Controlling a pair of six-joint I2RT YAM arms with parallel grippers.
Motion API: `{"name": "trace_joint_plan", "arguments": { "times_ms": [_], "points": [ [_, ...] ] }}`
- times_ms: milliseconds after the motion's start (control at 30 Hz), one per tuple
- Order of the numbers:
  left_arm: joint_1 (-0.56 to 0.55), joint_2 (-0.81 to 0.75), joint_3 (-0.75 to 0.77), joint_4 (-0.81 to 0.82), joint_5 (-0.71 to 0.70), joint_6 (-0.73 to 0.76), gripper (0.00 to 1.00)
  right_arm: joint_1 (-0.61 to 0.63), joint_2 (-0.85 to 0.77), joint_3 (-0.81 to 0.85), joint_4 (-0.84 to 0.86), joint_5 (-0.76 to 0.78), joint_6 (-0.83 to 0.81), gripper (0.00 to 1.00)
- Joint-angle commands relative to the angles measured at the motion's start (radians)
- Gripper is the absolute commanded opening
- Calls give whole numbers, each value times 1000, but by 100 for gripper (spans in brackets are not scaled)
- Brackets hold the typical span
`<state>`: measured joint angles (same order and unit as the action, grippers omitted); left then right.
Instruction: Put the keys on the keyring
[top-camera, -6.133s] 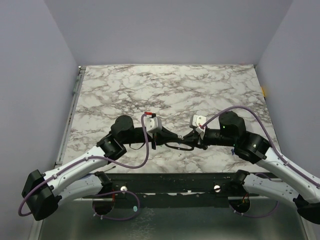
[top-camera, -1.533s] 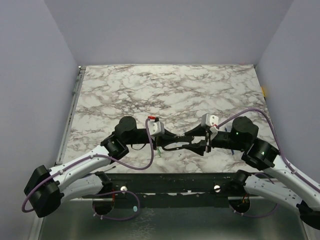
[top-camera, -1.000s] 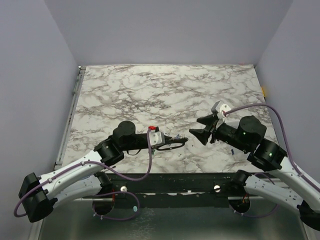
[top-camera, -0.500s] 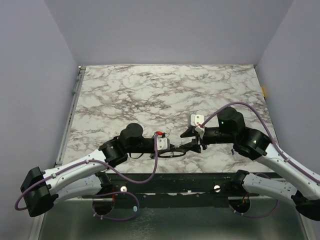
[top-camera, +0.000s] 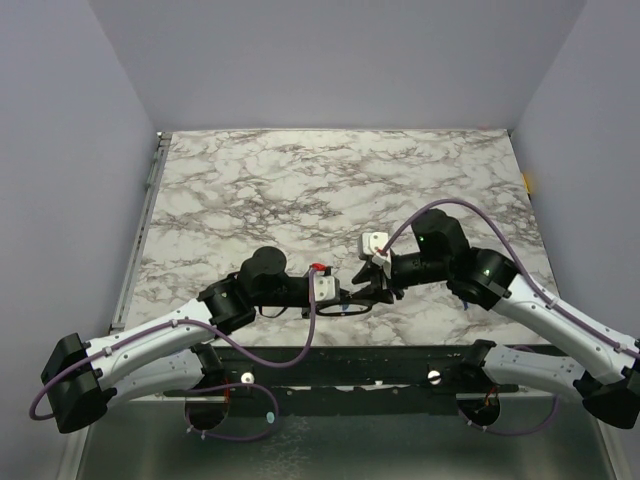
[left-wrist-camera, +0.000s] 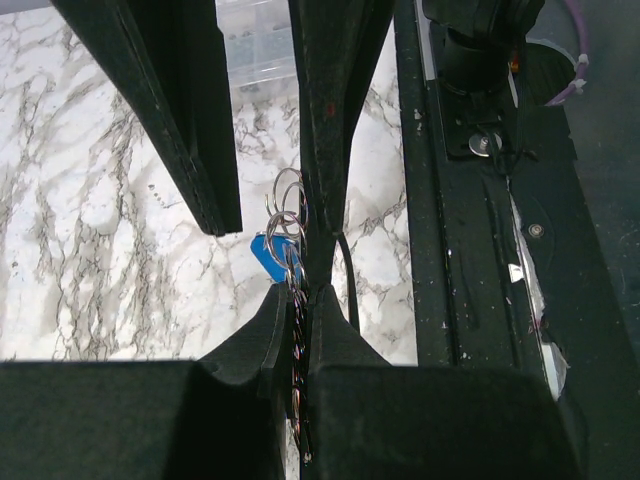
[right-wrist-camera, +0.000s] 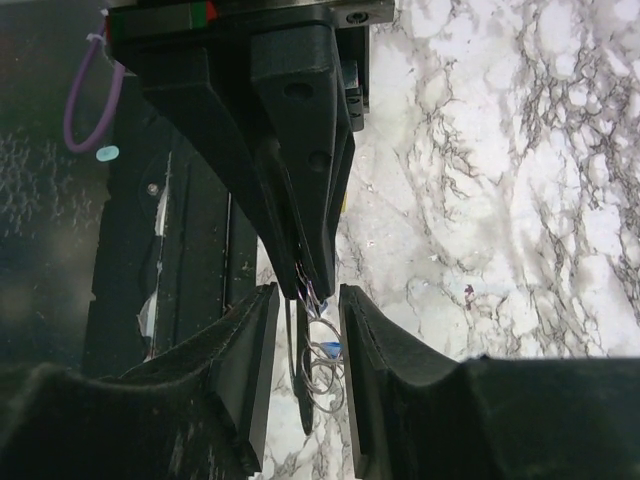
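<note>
Left claw (left-wrist-camera: 300, 300) tight on the keyring (left-wrist-camera: 296, 350); right claw (right-wrist-camera: 307, 300) apart, astride the blue key (left-wrist-camera: 268, 255).

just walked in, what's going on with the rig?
Key threading, mid-step. The left hand is shut on the keyring, near the front edge of the table. A blue key and small silver rings sit at its tip. The right hand is open, straddling that cluster, gripping nothing yet. Whether the key is already threaded is unclear.
</note>
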<state>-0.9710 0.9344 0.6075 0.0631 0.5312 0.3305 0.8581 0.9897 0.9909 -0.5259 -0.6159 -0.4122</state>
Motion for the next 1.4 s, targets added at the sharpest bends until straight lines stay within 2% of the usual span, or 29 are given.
{"name": "trace_joint_plan", "arguments": {
  "times_ms": [0, 267, 467, 700, 1000, 1100, 1200, 1367],
  "points": [
    [-4, -6, 14, 7, 24, 2, 0, 7, 27, -18, 5, -22, -13, 40],
    [-5, -9, 14, 6, 26, 3, 0, 14, 52, -29, 13, -8, -14, 42],
    [-5, -11, 13, 7, 25, 1, 0, 16, 65, -33, 23, -10, -13, 39],
    [-5, -17, 12, 6, 24, 1, 0, 19, 72, -44, 41, -7, -9, 27],
    [-5, -35, 13, 12, 13, -7, 0, 21, 40, -78, 93, -16, 3, 1],
    [-4, -80, -1, 32, -18, -16, 0, 19, 4, -103, 125, -8, 6, 1],
    [-1, -129, -24, 59, -30, -21, 6, 19, -51, -140, 177, -12, 20, 1],
    [13, -144, -31, 87, -21, -50, 4, 19, -156, -227, 330, -18, 93, 1]
  ]
}}
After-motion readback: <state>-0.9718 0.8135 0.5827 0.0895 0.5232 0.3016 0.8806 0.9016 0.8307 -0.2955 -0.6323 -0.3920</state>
